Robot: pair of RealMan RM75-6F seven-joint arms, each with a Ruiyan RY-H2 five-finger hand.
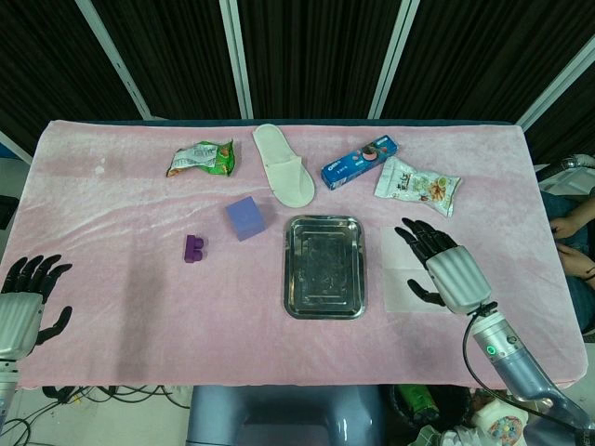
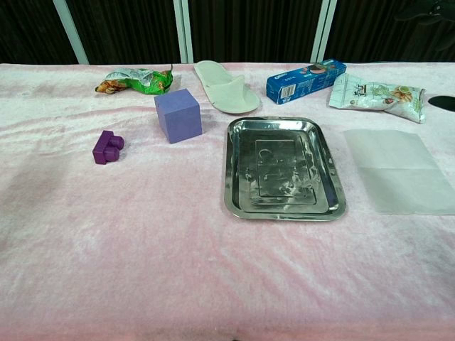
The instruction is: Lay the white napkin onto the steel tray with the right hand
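The white napkin [image 2: 398,169] lies flat on the pink cloth just right of the steel tray [image 2: 283,204]; in the head view the napkin [image 1: 401,282] shows partly under my right hand. The tray [image 1: 323,308] holds nothing. My right hand [image 1: 450,268] hovers over the napkin's right part, fingers spread, holding nothing. In the chest view only a dark fingertip [image 2: 446,103] of it shows at the right edge. My left hand [image 1: 20,299] stays open at the table's front left corner, far from the tray.
A purple cube [image 1: 245,218] and a small purple block [image 1: 194,248] sit left of the tray. Behind it lie a white slipper [image 1: 284,176], a green snack bag [image 1: 202,158], a blue cookie box [image 1: 359,160] and a white snack bag [image 1: 417,186].
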